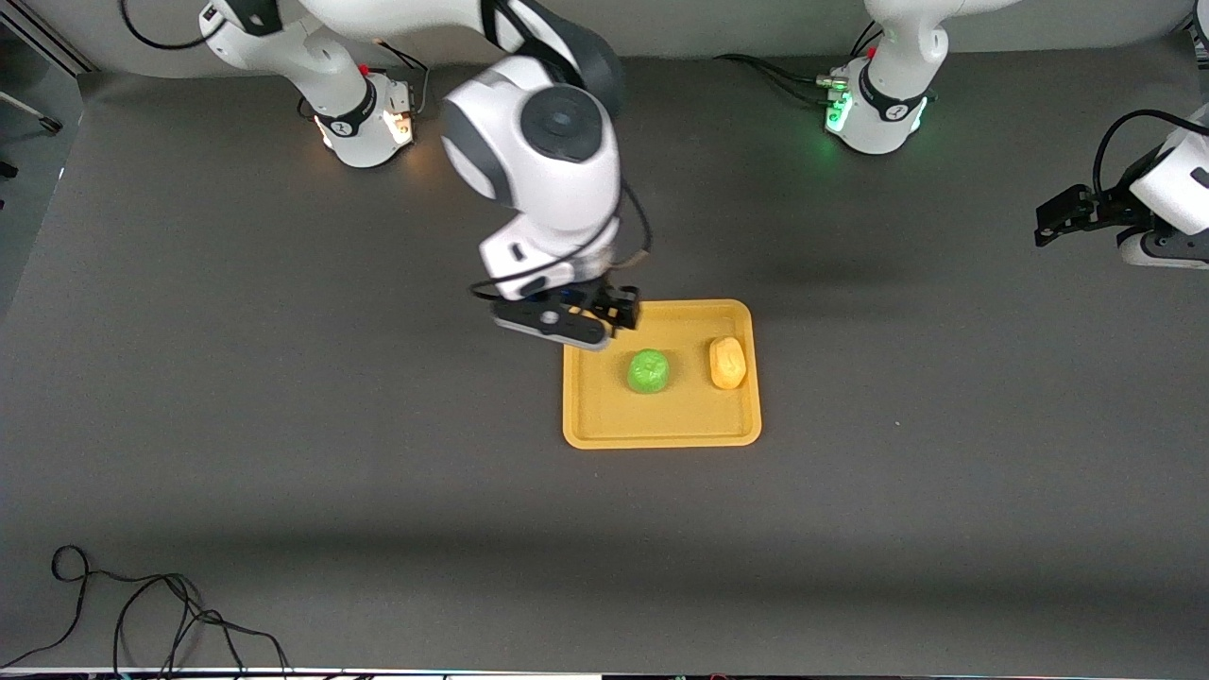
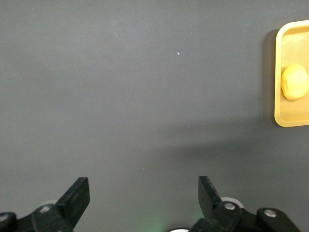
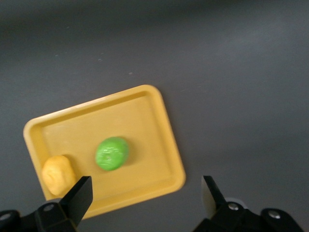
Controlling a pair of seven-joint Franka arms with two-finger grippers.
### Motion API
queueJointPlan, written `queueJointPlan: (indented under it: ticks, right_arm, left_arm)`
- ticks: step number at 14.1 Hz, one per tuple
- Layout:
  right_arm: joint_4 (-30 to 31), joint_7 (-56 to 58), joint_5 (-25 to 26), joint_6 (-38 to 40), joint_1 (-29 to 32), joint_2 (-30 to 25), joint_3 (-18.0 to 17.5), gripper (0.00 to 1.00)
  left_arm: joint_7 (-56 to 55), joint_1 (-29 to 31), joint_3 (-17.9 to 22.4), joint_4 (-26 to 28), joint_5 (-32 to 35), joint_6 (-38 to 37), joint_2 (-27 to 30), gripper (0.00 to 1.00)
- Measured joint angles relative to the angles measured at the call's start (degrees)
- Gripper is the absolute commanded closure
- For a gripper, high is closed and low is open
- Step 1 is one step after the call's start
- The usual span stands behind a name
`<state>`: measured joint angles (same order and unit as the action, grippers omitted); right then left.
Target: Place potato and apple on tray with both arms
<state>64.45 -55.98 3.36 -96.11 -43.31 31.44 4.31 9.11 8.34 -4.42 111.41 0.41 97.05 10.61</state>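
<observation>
Both pairs of jaws stand spread wide with nothing between them. On the tray (image 1: pixel 661 430) the apple (image 1: pixel 649 370) sits near the middle and the potato (image 1: pixel 727 363) lies just beside it at about three o'clock on the front view's face, toward the left arm's end, its long axis running twelve to six. The right gripper (image 1: pixel 604 316) hangs over the tray's rim at about eleven o'clock from the apple, much the closer of the two. The left gripper (image 1: pixel 1058 219) waits over bare table (image 1: pixel 283 425), well apart toward that arm's end. Both pieces look placed; what remains is probably only for the right arm to clear off.
</observation>
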Motion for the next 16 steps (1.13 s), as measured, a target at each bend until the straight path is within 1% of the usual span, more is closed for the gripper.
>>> queueJointPlan:
  ticks: [4,6,8,10,13,14,16]
  right_arm:
    - [13.29,16.26,-0.95,1.80,9.07,-14.34,0.20,0.00]
    - [19.86,24.98,-2.31,1.80,15.73,-21.04,0.10,0.00]
    - [24.73,33.79,-2.89,1.80,22.86,-26.03,-0.24,0.00]
    - [27.30,42.48,-3.12,2.02,30.33,-28.66,-1.29,0.00]
    - [28.13,51.45,-3.29,2.57,42.64,-29.20,-6.06,0.00]
    - [28.20,53.41,-3.30,2.58,45.41,-29.20,-7.07,0.00]
    - [28.25,55.64,-3.31,2.58,47.78,-29.21,-7.25,0.00]
  left_arm:
    - [0.03,0.03,0.35,0.03,0.00,0.00,0.00,0.00]
    - [0.04,0.05,0.44,0.03,0.00,0.00,0.00,0.00]
    - [0.04,0.07,0.46,0.03,0.00,0.00,0.00,0.00]
    - [0.05,0.07,0.47,0.04,0.00,0.00,0.00,0.00]
    - [0.05,0.08,0.47,0.04,0.00,0.00,0.00,0.00]
    - [0.05,0.08,0.48,0.04,0.00,0.00,0.00,0.00]
    - [0.06,0.08,0.48,0.05,0.00,0.00,0.00,0.00]
